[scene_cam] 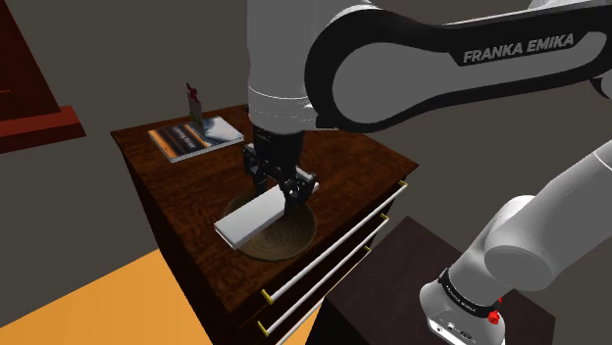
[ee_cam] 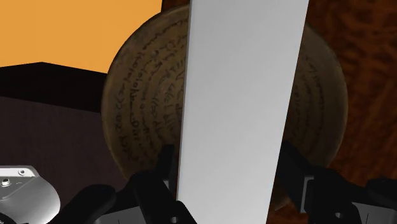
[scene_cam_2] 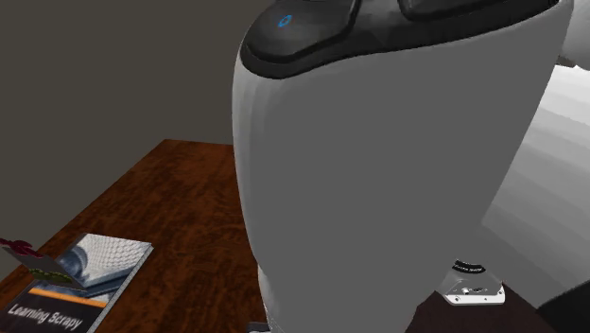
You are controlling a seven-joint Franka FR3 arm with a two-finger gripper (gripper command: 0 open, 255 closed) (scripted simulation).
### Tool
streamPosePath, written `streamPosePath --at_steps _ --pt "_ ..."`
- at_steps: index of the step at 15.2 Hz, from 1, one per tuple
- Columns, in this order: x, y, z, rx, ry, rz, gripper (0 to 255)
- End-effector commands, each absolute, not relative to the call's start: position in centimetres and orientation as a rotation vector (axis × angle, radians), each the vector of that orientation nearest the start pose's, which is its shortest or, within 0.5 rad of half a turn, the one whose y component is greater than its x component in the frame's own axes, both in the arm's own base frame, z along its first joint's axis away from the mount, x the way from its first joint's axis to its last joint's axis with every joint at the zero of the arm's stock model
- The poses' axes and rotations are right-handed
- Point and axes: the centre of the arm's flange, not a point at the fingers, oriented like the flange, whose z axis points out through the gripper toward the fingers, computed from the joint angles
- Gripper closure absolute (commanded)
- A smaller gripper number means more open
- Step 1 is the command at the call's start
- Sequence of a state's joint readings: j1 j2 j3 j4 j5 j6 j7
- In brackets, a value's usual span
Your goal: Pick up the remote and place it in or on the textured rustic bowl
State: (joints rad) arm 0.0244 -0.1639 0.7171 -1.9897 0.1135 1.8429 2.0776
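**Operator:** State of the jaws?

**Technician:** Pinching the remote [ee_cam: 242,95], a plain white slab. One jaw bears on each long edge, near one end. The free end projects toward the shoulder view's lower left.

**Operator:** Where is the remote relative to the target?

**Technician:** Over the bowl [scene_cam: 297,242], which is brown with ringed markings. The bowl stands on the dark wooden bench [scene_cam: 186,201], near the front edge above the drawers. The free end reaches past the bowl's rim. I cannot tell whether the slab touches the rim.

**Operator:** Which step is in hand?

**Technician:** Judged to be placement. Recommended procedure:
1. Shift the slab along its length until its middle lies over the bowl's middle. The grip is off-centre, so an overhanging end may tip the slab out on release.
2. Keep the slab level and descend slowly until it rests on the rim or the inner surface.
3. Spread the jaws only once the slab is supported.
4. Retract straight upward, without dragging the slab sideways.
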Motion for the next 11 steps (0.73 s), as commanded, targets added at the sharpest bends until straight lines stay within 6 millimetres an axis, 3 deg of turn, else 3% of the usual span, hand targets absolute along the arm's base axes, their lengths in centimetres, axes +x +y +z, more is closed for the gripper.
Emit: streamPosePath --at_steps 1,4,11 --pt "36.7 37.1 50.3 -2.443 2.007 0.007 255" --pt "36.7 37.1 48.8 -2.443 2.007 0.007 255" --pt "36.7 37.1 48.6 -2.443 2.007 0.007 255"
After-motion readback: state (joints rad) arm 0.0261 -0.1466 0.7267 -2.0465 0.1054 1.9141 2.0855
